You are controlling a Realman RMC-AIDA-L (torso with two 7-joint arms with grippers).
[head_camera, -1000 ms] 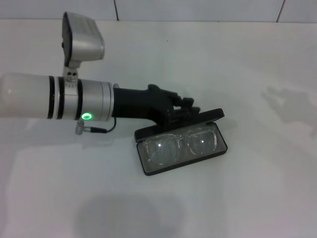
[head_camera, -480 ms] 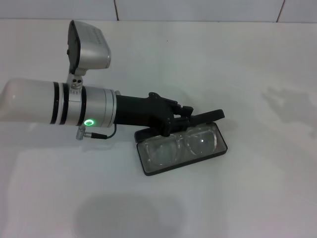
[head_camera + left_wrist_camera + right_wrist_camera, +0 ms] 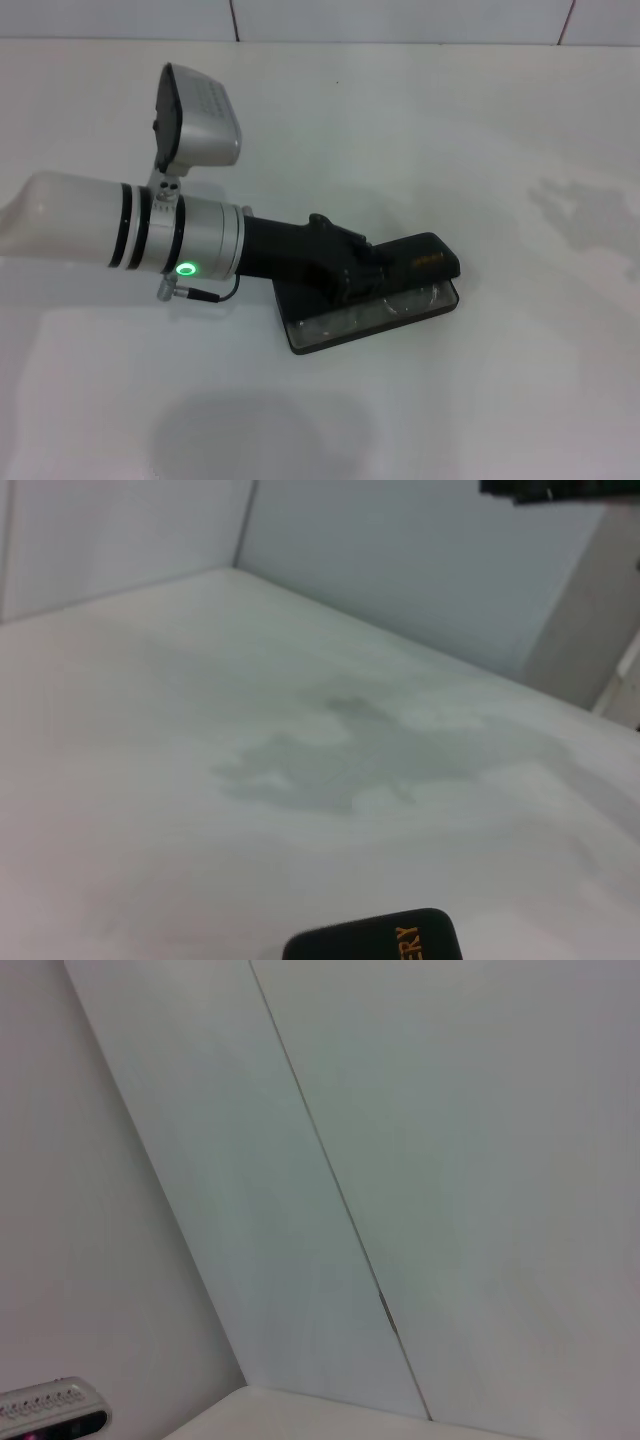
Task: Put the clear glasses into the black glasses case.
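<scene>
Head view: left tool [image 3: 372, 272], grip unclear, atop black glasses case [image 3: 425, 262], hiding clear glasses [image 3: 400, 308].

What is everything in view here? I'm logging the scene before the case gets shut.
black glasses case: one, matte black with orange lettering, on the table at centre, lid tipped low over the base.
clear glasses: one pair, transparent, lying inside the case, partly covered by the lid.
table: one, white, with a faint grey shadow toward the right.
wall: white panels behind the table.
left gripper: one, black, on the case lid.
right gripper: not in view.
</scene>
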